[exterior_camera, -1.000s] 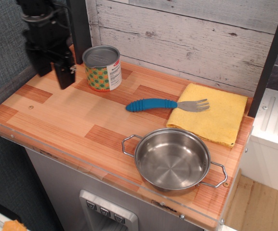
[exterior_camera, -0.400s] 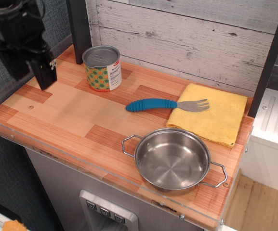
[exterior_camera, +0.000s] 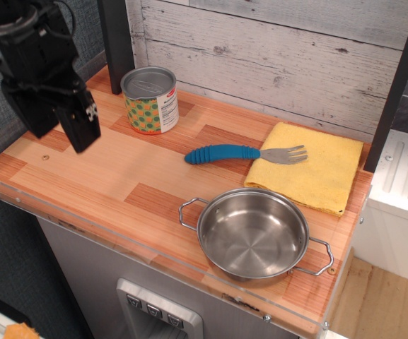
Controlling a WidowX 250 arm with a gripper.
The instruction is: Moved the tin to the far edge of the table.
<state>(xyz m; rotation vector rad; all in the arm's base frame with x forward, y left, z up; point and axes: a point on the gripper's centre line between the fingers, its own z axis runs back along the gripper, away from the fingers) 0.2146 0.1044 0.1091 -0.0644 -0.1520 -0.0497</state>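
Tin (exterior_camera: 149, 99) upright near the table's (exterior_camera: 105, 173) back edge. My claw (exterior_camera: 61, 126) hangs left of tin, apart; open and empty.

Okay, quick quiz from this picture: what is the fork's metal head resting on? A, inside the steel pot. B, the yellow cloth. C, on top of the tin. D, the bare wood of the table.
B: the fork lies with its blue handle over the wooden table and its metal tines on the yellow cloth, apart from both the pot and the tin.
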